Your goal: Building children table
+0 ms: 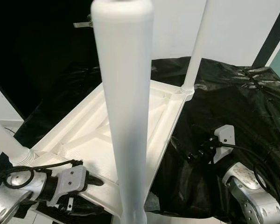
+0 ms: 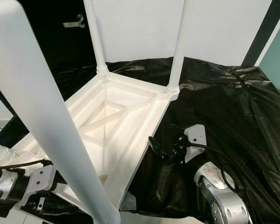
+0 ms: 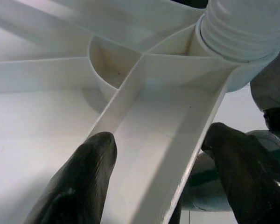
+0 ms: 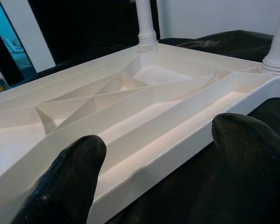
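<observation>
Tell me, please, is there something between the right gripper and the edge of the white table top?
Nothing visible. The right gripper hovers open over the black plastic sheet, right at the edge of the upturned table top, with the rim between its fingers.

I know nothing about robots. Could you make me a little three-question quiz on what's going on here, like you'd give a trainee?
1. True or false: the white table top lies upside down, its legs pointing up.
2. What covers the surface under it? A) black plastic sheet B) red carpet C) bare wood
3. Which gripper reaches over the table's edge by a corner leg socket?

Key
1. True; ribbed underside faces up.
2. A, the black plastic sheet.
3. The left gripper, open astride the rim; the right gripper is open at the table's long side.
</observation>
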{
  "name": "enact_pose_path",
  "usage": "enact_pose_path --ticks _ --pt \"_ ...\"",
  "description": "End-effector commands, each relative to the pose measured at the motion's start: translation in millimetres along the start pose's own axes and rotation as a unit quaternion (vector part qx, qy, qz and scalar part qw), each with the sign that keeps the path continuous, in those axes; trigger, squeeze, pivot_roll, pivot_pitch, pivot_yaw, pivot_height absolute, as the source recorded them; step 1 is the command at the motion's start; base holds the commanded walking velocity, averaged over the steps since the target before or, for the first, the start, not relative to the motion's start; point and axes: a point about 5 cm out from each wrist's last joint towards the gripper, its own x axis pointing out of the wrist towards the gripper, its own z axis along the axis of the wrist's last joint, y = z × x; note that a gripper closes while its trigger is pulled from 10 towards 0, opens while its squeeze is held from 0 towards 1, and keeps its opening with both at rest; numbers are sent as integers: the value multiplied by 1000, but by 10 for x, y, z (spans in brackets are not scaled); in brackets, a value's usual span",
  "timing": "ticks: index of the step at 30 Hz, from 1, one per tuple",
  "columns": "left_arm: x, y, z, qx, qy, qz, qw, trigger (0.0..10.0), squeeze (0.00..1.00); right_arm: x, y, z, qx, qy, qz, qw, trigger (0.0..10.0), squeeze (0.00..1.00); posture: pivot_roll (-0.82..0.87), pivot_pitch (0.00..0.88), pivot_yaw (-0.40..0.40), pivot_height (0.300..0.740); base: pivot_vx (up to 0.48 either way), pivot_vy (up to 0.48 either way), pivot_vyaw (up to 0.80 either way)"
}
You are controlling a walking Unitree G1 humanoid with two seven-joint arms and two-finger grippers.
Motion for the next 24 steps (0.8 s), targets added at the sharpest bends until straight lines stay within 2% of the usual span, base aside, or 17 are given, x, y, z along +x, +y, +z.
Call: enact_pose_path --ticks 1,4,11,12,17,19,22,24 --pt "-125 119 64 -1 -18 51 999 10000 0 -20 -1 0 2 4 1 1000 10000 0 13 0 -4 740 0 0 0" --pt "-306 209 189 -22 -71 68 995 10000 0 -35 -10 -14 0 9 -2 1000 10000 0 17 0 -5 740 0 0 0" --pt "-398 254 213 -18 -94 98 991 10000 0 -4 -16 -5 1 7 -1 1000 10000 0 28 0 -10 740 0 0 0" --pt "-398 269 198 -29 -96 105 989 10000 0 4 -16 -5 1 7 -1 1000 10000 0 28 0 -10 740 0 0 0" --pt "-297 262 90 -3 -41 105 994 10000 0 29 3 1 2 5 7 1000 10000 0 36 0 -19 740 0 0 0" --pt "-284 268 80 0 -36 107 994 10000 0 31 3 3 1 5 7 1000 10000 0 36 0 -19 740 0 0 0" --pt "-195 327 9 33 11 115 993 10000 0 41 -1 18 0 4 9 1000 10000 0 31 0 -17 740 0 0 0" --pt "-157 376 15 38 18 122 992 10000 0 38 0 21 -1 3 8 1000 10000 0 26 0 -14 740 0 0 0"
